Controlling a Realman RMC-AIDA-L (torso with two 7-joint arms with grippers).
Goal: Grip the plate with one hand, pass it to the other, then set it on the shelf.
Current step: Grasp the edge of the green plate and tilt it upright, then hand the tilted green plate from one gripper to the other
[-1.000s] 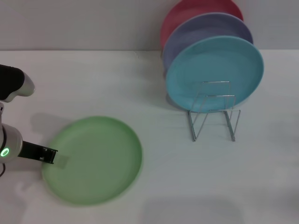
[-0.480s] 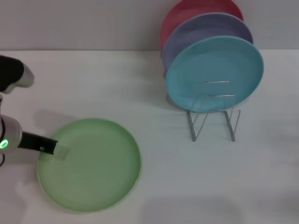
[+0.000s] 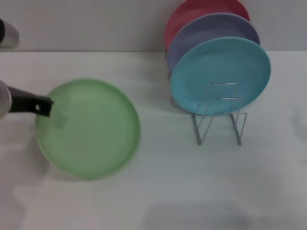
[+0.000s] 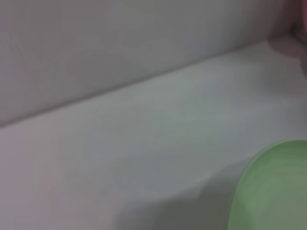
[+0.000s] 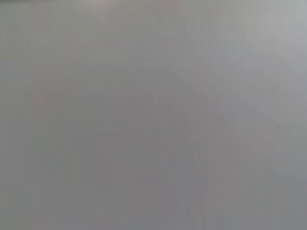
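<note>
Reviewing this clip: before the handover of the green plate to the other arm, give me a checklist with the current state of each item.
1. Left pincer shut on the rim of the green plate: ok.
2. Plate lifted off the table: ok, its shadow lies apart from it.
3. Right pincer in place to receive: not ok, it is in no view.
4. Free slot in the wire rack: ok, the front loops stand empty before the turquoise plate.
5. Plate level: cannot tell.
6. Path between plate and rack free of other things: ok.

open table [image 3: 163, 182], rack [image 3: 219, 115] fronted bare
</note>
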